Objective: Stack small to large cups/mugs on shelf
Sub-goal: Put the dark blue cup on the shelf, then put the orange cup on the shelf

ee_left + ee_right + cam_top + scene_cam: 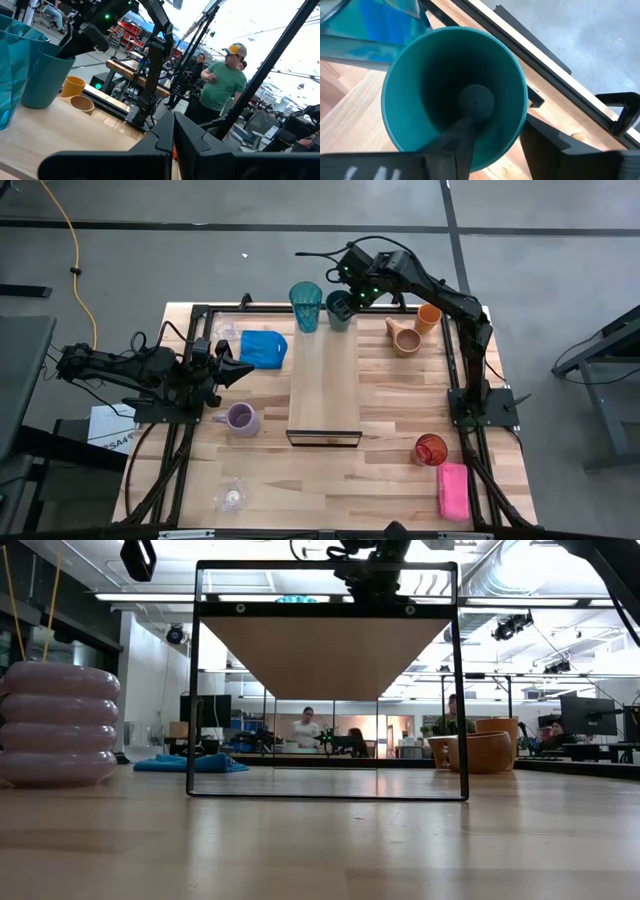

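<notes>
From above, the right hand (pixel 343 292) is at the far end of the shelf (pixel 324 385), right over the green cup (pixel 340 311), which stands on that end of the shelf just beside the teal tumbler (pixel 306 306). The tan mug (pixel 404 337) and orange cup (pixel 428 318) sit on the worktop (pixel 390 410) to the right; the red cup (pixel 430 449) is near the pink sponge (pixel 453 489). The left hand (pixel 232 368) rests closed and empty near the blue cloth (pixel 262 347), with the lavender mug (pixel 241 418) close by.

At worktop level, the shelf frame (pixel 326 680) stands centre, the lavender mug (pixel 57 724) at left, the tan mug (pixel 478 752) at right.

The left wrist camera shows the tumbler (pixel 12 75) and green cup (pixel 44 79) side by side, a person beyond.

The right wrist camera looks straight down into the green cup (pixel 455 95): one finger (pixel 457 145) reaches inside, the other lies outside the rim, the jaws parted and straddling the wall without pinching it.
</notes>
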`<act>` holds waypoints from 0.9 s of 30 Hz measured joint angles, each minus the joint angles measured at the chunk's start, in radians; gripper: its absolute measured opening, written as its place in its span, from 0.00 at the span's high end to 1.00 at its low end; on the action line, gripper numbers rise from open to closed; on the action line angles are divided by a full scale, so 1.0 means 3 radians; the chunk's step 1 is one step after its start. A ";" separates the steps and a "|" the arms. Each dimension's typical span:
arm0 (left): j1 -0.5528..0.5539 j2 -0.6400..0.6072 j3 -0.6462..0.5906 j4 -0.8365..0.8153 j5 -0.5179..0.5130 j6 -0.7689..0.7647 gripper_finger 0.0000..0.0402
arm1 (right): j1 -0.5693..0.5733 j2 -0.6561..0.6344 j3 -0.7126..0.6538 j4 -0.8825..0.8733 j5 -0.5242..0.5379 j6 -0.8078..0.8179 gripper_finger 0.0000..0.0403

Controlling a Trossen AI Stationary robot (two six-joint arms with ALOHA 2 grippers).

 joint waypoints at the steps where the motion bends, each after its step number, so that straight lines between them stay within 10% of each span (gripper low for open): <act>1: 0.0001 0.0000 0.0000 0.0000 0.0000 -0.0001 1.00 | 0.0000 0.0000 0.0000 0.0000 0.0008 -0.0014 0.63; 19: 0.0000 0.0000 0.0000 0.0000 0.0001 -0.0001 1.00 | 0.0018 -0.0497 -0.0001 -0.0036 0.0126 -0.0438 0.61; 27: 0.0000 -0.0001 0.0000 -0.0006 -0.0013 0.0007 1.00 | 0.0625 -0.1214 -0.0554 0.0069 0.0146 -0.0587 0.61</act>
